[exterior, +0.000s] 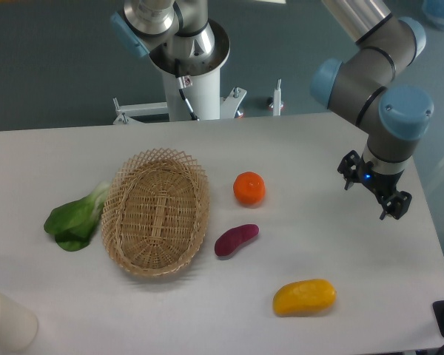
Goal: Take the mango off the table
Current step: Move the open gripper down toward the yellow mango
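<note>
The mango (304, 296) is a smooth oblong yellow-orange fruit lying on its side near the front of the white table (333, 148), right of centre. My gripper (373, 188) hangs over the right side of the table, well above and behind the mango and a little to its right. Its two black fingers stand spread apart, and nothing is between them. It touches nothing.
A round orange (249, 188) and a purple-red oblong vegetable (236, 239) lie at the centre. An empty wicker basket (157, 211) sits to the left, with a leafy green (75, 218) beside it. A white cylinder (4, 322) stands at the front left corner. The arm's base (192, 66) is at the back.
</note>
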You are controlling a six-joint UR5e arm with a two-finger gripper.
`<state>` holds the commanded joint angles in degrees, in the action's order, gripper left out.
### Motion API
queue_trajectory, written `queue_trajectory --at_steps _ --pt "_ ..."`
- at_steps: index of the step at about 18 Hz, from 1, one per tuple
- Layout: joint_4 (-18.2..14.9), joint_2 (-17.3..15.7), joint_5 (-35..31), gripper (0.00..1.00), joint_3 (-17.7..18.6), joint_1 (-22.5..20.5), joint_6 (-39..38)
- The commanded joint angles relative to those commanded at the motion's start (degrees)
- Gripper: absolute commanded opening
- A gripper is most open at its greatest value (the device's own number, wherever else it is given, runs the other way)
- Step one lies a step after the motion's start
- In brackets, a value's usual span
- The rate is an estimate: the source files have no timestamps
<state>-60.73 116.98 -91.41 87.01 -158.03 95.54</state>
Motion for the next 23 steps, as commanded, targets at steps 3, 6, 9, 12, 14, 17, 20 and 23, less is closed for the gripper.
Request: queue_trajectory --at_steps 3,6,9,12,14,17,20,23 --pt "0.1 0.0 0.1 1.0 0.0 0.0 0.1" --pt "0.0 -0.1 0.7 1.0 -0.3 0.0 0.0" --pt "0.1 0.0 3.1 1.0 0.2 0.0 -0.9" --pt "0.3 0.4 9.4 1.0 0.3 -0.2 -5.6" --pt "3.1 2.1 9.5 1.0 0.1 -0.1 -6.3" --pt "4.2 2.9 9.5 1.0 0.0 0.9 -7.2" --pt "4.7 4.3 9.4 1.0 -0.7 4.2 -11.1" --pt "9.5 5.6 9.1 1.0 -0.9 7.3 -14.7"
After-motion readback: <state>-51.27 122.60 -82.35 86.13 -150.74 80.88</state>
